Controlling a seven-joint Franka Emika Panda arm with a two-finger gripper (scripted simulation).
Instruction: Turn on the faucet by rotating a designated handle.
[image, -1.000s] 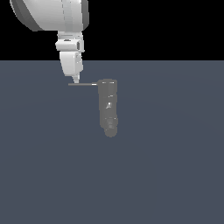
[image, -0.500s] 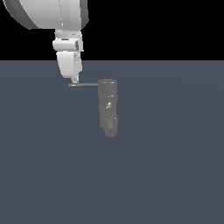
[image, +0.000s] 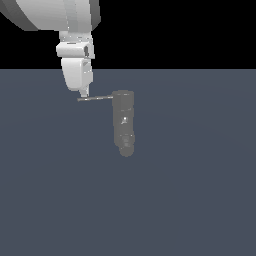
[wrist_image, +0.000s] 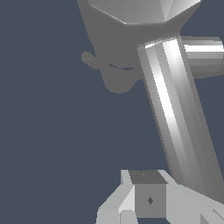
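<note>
The faucet (image: 123, 122) is a dull-gray upright cylinder with a rounded lower end, standing on the dark floor. Its handle (image: 96, 98), a thin gray rod, juts from the body's top toward the exterior view's left. My gripper (image: 84, 93) hangs from the white arm with its tip right at the rod's outer part, touching or almost touching it. The fingers look closed together and hold nothing. In the wrist view the handle (wrist_image: 175, 113) runs as a thick shiny bar from the faucet (wrist_image: 131, 11) down past my gripper (wrist_image: 149, 201).
The flat dark blue-gray floor (image: 190, 200) spreads all around the faucet. The large white arm link (image: 50, 12) fills the upper left of the exterior view.
My gripper has shifted slightly toward the exterior view's left and a little lower, along the rod's outer end. The handle has begun to turn.
</note>
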